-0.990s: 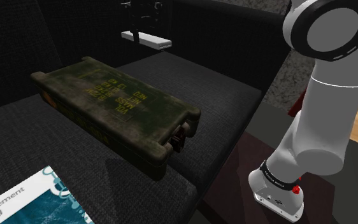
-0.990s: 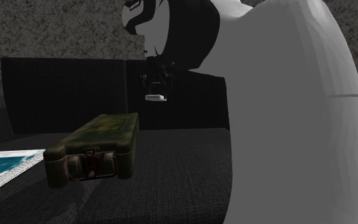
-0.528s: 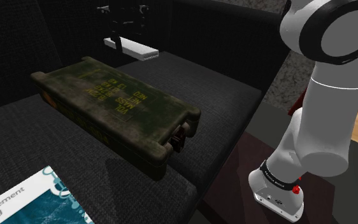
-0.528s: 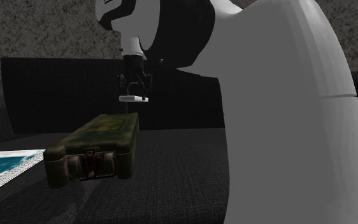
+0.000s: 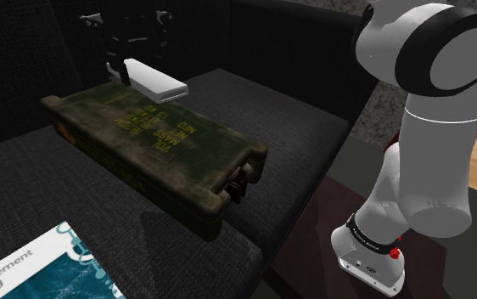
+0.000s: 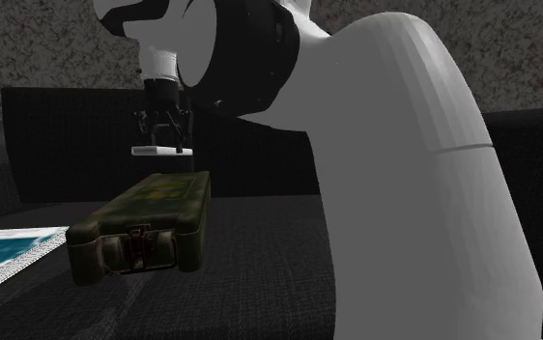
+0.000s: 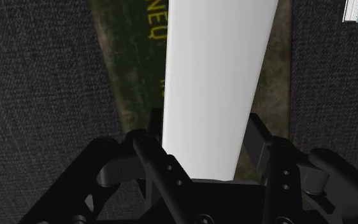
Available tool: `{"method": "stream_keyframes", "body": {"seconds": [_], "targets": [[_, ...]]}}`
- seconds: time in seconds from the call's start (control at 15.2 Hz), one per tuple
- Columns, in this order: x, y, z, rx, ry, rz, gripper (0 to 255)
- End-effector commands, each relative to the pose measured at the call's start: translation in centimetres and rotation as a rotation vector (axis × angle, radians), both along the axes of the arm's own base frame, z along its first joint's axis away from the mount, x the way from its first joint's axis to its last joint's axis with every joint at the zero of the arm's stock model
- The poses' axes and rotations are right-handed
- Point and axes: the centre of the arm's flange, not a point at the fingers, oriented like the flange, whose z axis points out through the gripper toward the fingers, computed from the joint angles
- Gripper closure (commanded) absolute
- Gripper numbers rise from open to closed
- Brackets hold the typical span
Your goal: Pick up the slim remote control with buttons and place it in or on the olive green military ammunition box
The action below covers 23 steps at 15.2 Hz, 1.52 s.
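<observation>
Overall, a black fabric sofa (image 5: 296,127) carried the scene. A white robot arm with dark joints (image 5: 432,153) rose from its stand (image 5: 368,255) and stretched across the seat. A long olive green ammunition box with faded yellow lettering (image 5: 156,140) lay closed on the cushion, its latch at the end nearer the stand. A white and teal printed booklet (image 5: 42,267) lay near the box. A slim, plain white remote (image 5: 152,79) hung level above the box's far end, clear of the lid. The black fingers (image 7: 149,153) clasped it at one end.
</observation>
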Motion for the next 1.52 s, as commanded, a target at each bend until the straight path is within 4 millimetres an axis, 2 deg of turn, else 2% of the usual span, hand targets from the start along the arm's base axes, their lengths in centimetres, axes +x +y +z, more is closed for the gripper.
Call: {"method": "stream_keyframes", "body": {"seconds": [0.0,0.79,1.32,1.39,1.45], "targets": [[-0.2,0.4,-0.9,0.001,-0.001,-0.001,255],[-0.2,0.4,-7.4,0.001,-0.001,-0.001,255],[-0.2,0.4,-7.4,0.001,-0.001,-0.001,255],[-0.2,0.4,-7.4,0.001,-0.001,-0.001,0],[-0.2,0.4,-7.4,0.001,-0.001,-0.001,0]]}}
